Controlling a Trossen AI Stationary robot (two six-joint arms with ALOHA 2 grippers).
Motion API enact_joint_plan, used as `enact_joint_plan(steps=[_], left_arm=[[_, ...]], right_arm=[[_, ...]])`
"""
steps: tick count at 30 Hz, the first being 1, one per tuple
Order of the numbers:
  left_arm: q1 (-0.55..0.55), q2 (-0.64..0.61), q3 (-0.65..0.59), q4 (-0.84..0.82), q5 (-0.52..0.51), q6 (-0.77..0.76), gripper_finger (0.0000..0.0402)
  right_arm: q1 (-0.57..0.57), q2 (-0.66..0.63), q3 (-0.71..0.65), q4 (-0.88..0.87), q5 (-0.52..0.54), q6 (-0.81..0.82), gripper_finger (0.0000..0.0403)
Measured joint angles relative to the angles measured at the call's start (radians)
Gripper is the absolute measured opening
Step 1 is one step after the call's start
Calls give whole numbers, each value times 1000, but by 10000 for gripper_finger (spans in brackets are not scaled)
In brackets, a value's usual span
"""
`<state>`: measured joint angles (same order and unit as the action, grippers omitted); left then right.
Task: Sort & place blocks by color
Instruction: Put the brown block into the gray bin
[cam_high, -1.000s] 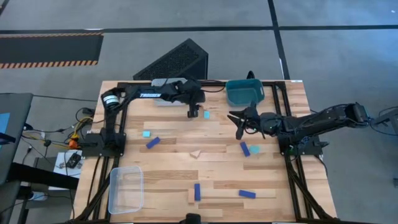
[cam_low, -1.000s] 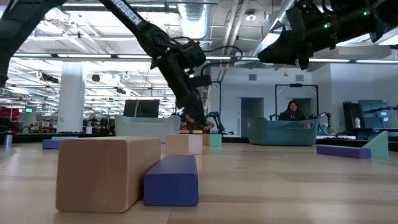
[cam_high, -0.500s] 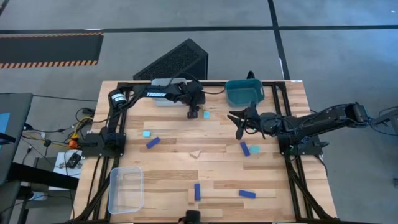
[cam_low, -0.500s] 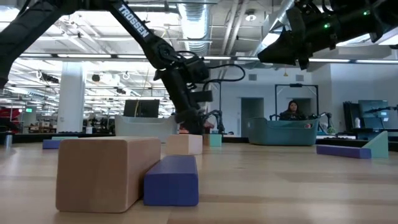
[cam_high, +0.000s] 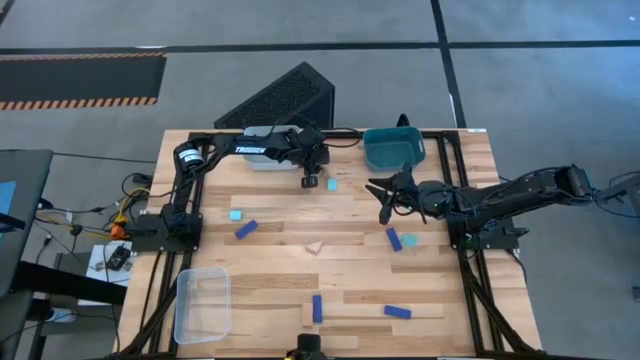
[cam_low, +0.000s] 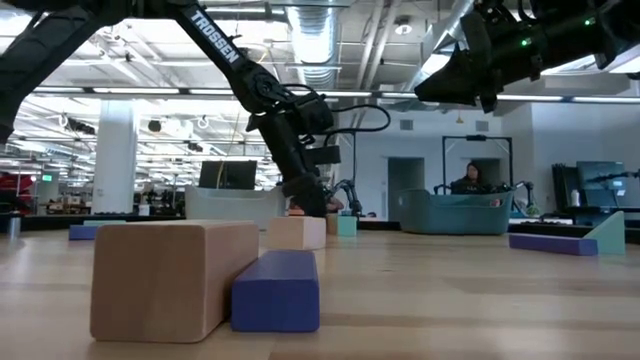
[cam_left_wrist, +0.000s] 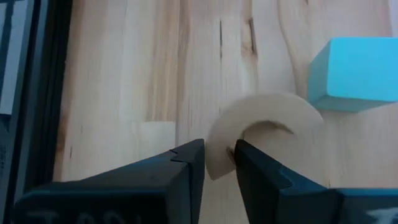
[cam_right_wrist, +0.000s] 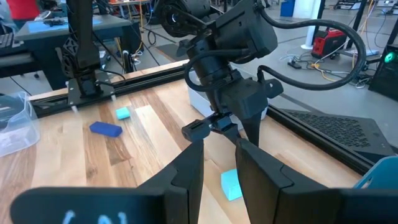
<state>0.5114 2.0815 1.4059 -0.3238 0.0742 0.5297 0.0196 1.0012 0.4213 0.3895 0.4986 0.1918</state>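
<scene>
The left gripper (cam_left_wrist: 217, 158) has its jaws clamped on one leg of a tan wooden arch (cam_left_wrist: 264, 127), which lies flat on the desk (cam_high: 270, 270) near the far edge, just beside a cyan cube (cam_left_wrist: 353, 73). The arch looks light, stiff and smooth; its thin curved leg suits a pinch. The left arm reaches steeply down. The right gripper (cam_high: 384, 197) waits above mid-desk, jaws narrowly apart.

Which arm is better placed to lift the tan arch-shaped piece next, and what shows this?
The left. Its hand is already closed on the tan arch piece beside a cyan cube, while the right hand hangs apart, above the table.
</scene>
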Motion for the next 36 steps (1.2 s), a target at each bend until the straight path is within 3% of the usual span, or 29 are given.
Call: enact_joint_plan(steps=[8, 16, 30, 36], left_arm=[[-4, -8, 0, -9, -11, -33, 31], [-11, -74, 0, -29, -31, -91, 35], [40, -296, -3, -195, -173, -121, 30], [115, -416, -149, -92, -173, -164, 30]], right_arm=[[0, 0, 0, 0, 0, 2, 119], [0, 0, 0, -7, 0, 2, 119], [0, 0, 0, -33, 0, -1, 119], [-1, 0, 0, -47, 0, -1, 119]])
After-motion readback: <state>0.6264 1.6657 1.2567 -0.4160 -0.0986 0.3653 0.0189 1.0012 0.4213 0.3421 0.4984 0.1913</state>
